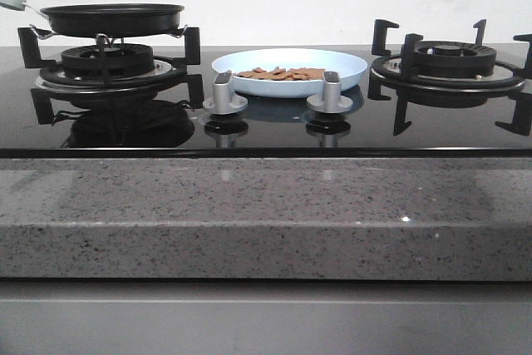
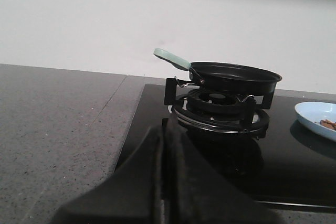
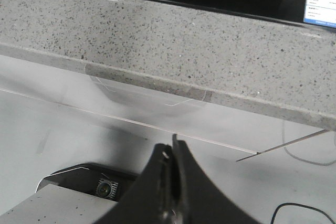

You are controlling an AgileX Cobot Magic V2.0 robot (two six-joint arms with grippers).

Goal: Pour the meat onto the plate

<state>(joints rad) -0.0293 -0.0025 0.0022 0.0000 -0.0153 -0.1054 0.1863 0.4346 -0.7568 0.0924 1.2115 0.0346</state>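
Observation:
The pale blue-white plate (image 1: 349, 65) sits on the black hob between the two burners, behind the two knobs. The meat (image 1: 283, 73), a heap of small orange-brown pieces, lies on it. The plate's edge, with a bit of meat (image 2: 329, 124) on it, also shows in the left wrist view (image 2: 310, 115). The black frying pan (image 1: 112, 18) with a pale green handle (image 2: 171, 59) rests on the left burner. My left gripper (image 2: 164, 132) is shut and empty, in front of the left burner over the hob's edge. My right gripper (image 3: 172, 148) is shut and empty, out in front of the counter. Neither gripper shows in the front view.
The left burner grate (image 1: 108, 62) and the right burner grate (image 1: 449, 62) stand on the glass hob. Two silver knobs (image 1: 224, 93) (image 1: 330, 91) stand in front of the plate. A grey speckled counter (image 1: 266, 218) runs along the front and on the hob's left (image 2: 58, 119).

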